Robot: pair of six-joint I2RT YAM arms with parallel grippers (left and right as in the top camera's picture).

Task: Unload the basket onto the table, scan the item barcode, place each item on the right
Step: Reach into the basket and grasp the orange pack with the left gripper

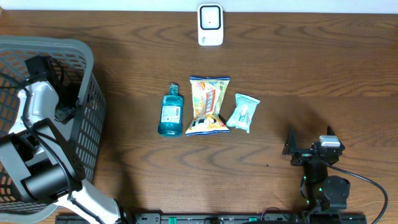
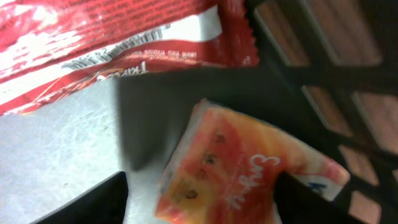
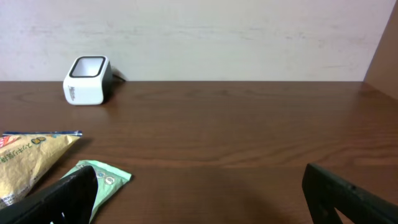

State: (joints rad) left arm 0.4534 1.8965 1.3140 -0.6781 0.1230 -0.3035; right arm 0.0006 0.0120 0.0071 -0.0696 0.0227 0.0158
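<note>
My left gripper (image 2: 202,205) is down inside the grey basket (image 1: 87,68), open, with its dark fingers (image 2: 93,202) on either side of an orange packet (image 2: 242,162). The right finger touches the packet's edge; a gap shows on the left. A red snack packet (image 2: 112,37) lies behind it on the basket floor. The white barcode scanner (image 1: 210,25) stands at the table's far edge, also seen in the right wrist view (image 3: 88,79). My right gripper (image 1: 310,138) is held raised at the front right, open and empty (image 3: 202,199).
A blue bottle (image 1: 170,112), a yellow snack bag (image 1: 208,106) and a green packet (image 1: 243,112) lie side by side mid-table. The basket's lattice wall (image 2: 329,68) stands close to the right of the left gripper.
</note>
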